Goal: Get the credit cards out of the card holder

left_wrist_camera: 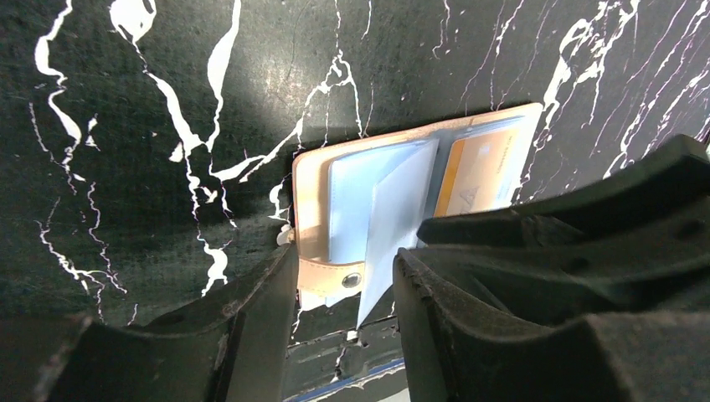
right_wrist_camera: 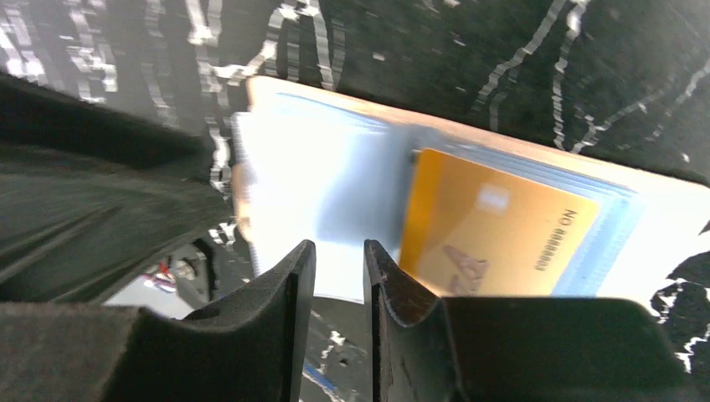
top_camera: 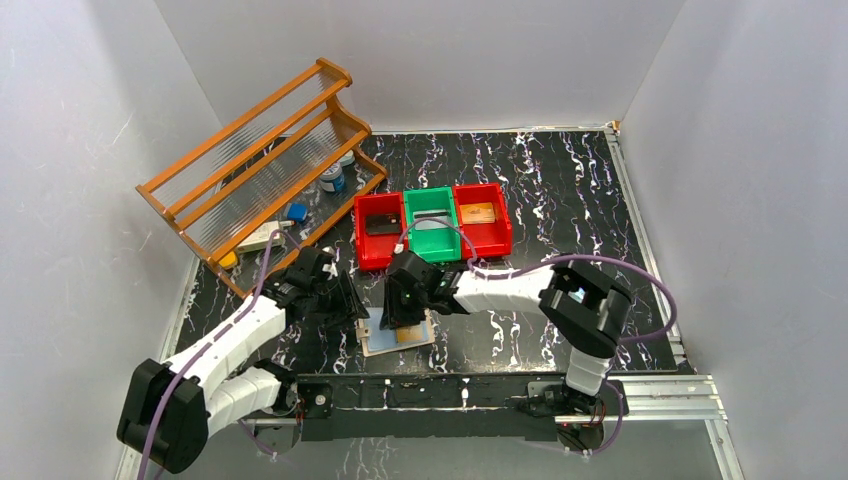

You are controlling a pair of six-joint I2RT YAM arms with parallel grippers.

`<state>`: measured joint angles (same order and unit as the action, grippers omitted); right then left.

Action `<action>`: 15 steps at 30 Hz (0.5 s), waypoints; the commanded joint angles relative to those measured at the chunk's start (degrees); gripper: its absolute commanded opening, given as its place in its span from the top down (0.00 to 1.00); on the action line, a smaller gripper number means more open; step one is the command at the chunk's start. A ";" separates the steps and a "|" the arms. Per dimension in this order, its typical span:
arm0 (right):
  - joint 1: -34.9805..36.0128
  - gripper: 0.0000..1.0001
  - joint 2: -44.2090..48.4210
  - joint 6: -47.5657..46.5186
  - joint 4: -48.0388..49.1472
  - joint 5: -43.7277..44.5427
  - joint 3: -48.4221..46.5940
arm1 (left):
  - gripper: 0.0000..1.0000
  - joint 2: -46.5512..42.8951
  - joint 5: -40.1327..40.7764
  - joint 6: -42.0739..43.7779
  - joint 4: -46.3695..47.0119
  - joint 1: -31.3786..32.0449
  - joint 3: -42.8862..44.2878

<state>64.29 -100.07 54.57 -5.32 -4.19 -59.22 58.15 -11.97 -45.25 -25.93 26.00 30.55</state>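
The right end effector (right_wrist_camera: 339,251) is held with its jaws narrowly apart at a pale blue sleeve (right_wrist_camera: 335,184); whether it is gripped cannot be told. The left end effector (left_wrist_camera: 345,268) is parted around the card holder (left_wrist_camera: 310,180) edge, and its grip likewise cannot be told. The holder is laid open on the tabletop (left_wrist_camera: 151,126), with an orange-gold card (right_wrist_camera: 494,226) seen in it.

Left arm (top_camera: 228,335) and right arm (top_camera: 505,287): white shells, black joints, black jaws, purple cables (top_camera: 671,305).
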 commanded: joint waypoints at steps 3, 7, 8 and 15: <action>-0.18 0.65 -2.73 2.08 -4.86 0.89 -2.58 | 0.61 2.23 -0.89 -2.30 -2.07 0.19 -0.53; -0.15 0.65 -3.37 2.66 -5.60 1.38 -2.33 | 0.66 3.57 3.05 -5.60 -5.26 0.19 -0.43; -0.18 0.65 -3.31 2.77 -5.72 1.63 -2.26 | 0.66 4.00 3.49 -6.10 -5.60 0.19 -0.53; -0.35 0.65 -3.75 2.59 -5.92 1.79 -2.47 | 0.68 5.88 2.38 -6.48 -5.53 0.27 -0.87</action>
<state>64.18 -102.80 56.86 -9.69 -3.60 -59.57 63.48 -9.37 -50.85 -29.32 26.00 30.24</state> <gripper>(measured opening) 0.351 0.333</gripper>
